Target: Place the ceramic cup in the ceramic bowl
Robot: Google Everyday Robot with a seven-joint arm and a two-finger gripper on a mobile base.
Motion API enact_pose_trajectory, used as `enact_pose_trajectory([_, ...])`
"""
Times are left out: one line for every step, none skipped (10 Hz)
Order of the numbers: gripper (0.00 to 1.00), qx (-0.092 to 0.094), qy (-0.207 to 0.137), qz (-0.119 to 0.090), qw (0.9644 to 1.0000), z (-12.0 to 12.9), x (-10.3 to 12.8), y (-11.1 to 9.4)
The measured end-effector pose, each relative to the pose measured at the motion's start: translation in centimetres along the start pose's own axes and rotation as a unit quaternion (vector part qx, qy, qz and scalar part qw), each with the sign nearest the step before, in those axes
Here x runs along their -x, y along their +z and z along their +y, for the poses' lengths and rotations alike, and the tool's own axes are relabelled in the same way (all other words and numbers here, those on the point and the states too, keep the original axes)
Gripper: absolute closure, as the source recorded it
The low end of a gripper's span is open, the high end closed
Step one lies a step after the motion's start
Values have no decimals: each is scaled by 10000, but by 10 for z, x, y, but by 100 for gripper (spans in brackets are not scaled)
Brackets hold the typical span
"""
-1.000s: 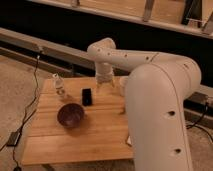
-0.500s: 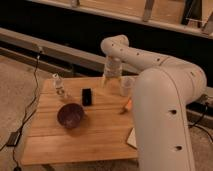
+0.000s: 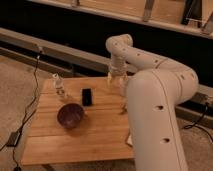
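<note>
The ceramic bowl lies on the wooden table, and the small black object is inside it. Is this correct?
No. The camera view shows the ceramic bowl on the wooden table, but the small black object lies outside it, on the table beyond its rim. The gripper is at the table's far edge, away from both.

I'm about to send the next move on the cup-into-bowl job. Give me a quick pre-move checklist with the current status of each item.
1. Gripper position: ok. It is raised at the far edge of the wooden table.
2. Hold on the ceramic cup: cannot tell. A pale shape at the gripper may be the cup.
3. Ceramic bowl ready: ok. It is upright, with nothing seen inside.
4. Low path to the bowl: not ok. The black rectangular object lies between the gripper and the bowl, so go over it.
5. Clear bottle: ok. It is upright but stands close behind the bowl.
</note>
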Motion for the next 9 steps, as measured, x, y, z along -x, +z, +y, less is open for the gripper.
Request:
enact_pose_trajectory([35,-65,-97,17,9999,-4,6,4])
enact_pose_trajectory([35,-123,-177,41,9998,-9,12,8])
enact_pose_trajectory([35,-158,-219,54,9996,-13,15,11])
enact_pose_trajectory([35,-215,-242,86,9994,-22,20,16])
enact_pose_trajectory([35,-221,-225,95,9995,-27,22,18])
enact_pose_trajectory([35,-215,-174,115,9996,-34,24,22])
enact_pose_trajectory([35,-191,-110,138,9997,-40,24,27])
enact_pose_trajectory([37,-174,-70,155,9997,-43,24,31])
enact_pose_trajectory([45,-158,2,180,9997,-45,24,37])
